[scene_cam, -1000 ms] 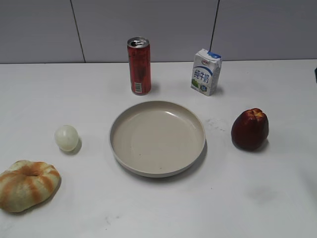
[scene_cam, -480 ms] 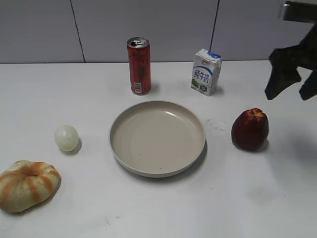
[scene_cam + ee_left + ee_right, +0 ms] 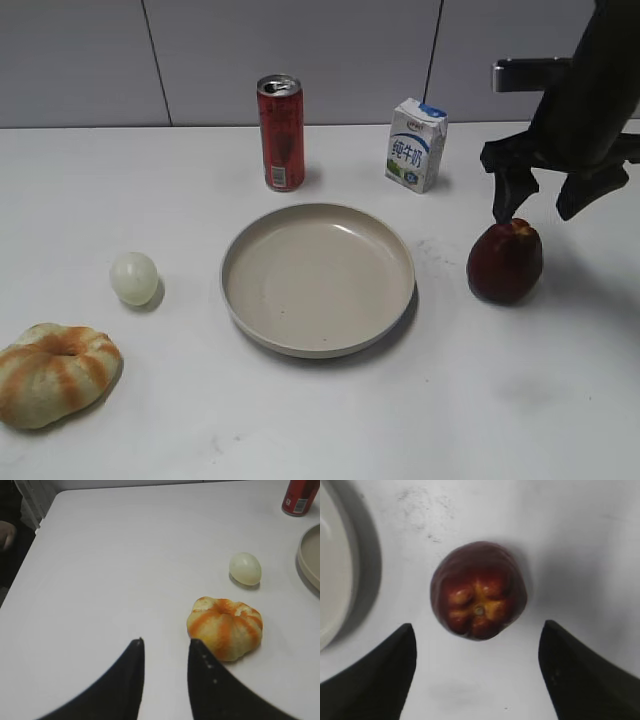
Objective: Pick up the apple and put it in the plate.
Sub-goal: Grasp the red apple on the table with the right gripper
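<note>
The dark red apple (image 3: 505,260) stands upright on the white table, right of the beige plate (image 3: 250,240). In the right wrist view the apple (image 3: 478,596) shows its yellowish dimpled top, and the plate's rim (image 3: 332,580) lies at the left edge. My right gripper (image 3: 543,205) hangs open above the apple, slightly to its right, with nothing between its fingers; in the wrist view (image 3: 477,630) the jaws stand wide apart, just short of the apple. My left gripper (image 3: 166,642) is open and empty over bare table. It does not show in the exterior view.
A red can (image 3: 281,133) and a milk carton (image 3: 415,144) stand behind the plate. A small pale ball (image 3: 134,277) and a striped bun (image 3: 52,372) lie at the left; in the left wrist view the bun (image 3: 225,627) sits just right of the fingers.
My right arm has come into view from the upper right and moved down and left to hang over the apple. The apple and all other objects have not moved.
</note>
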Robot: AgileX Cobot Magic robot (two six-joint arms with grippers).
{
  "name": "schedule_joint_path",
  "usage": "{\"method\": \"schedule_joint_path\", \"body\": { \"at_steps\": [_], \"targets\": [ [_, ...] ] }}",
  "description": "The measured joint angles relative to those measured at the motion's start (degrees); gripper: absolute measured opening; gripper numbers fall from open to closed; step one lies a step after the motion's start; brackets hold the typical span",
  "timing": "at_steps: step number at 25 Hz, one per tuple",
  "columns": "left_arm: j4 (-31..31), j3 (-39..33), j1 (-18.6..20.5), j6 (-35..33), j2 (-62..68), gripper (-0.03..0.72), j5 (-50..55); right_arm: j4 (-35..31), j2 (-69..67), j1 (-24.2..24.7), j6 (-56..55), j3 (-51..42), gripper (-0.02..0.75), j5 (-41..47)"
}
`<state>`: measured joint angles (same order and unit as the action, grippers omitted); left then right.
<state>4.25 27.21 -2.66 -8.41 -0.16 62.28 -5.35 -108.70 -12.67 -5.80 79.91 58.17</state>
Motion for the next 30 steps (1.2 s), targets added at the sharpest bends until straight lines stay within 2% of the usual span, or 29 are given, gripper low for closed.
{"method": "schedule_joint_path", "body": {
  "at_steps": [6, 16, 25, 30],
  "targets": [
    [0.0, 0.0, 0.0, 0.0, 0.0, 0.235, 0.0, 0.28, -2.98, 0.0, -1.18, 0.04, 0.571, -4.35],
    [0.0, 0.0, 0.0, 0.0, 0.0, 0.235, 0.0, -0.9, -7.54, 0.0, -1.42, 0.42, 0.571, -4.4],
    [0.0, 0.0, 0.0, 0.0, 0.0, 0.235, 0.0, -1.16, -8.75, 0.0, -1.49, 1.94, 0.547, -2.35],
    [0.0, 0.0, 0.0, 0.0, 0.0, 0.235, 0.0, -1.33, -10.18, 0.0, -1.49, 6.63, 0.547, 2.03]
  ]
}}
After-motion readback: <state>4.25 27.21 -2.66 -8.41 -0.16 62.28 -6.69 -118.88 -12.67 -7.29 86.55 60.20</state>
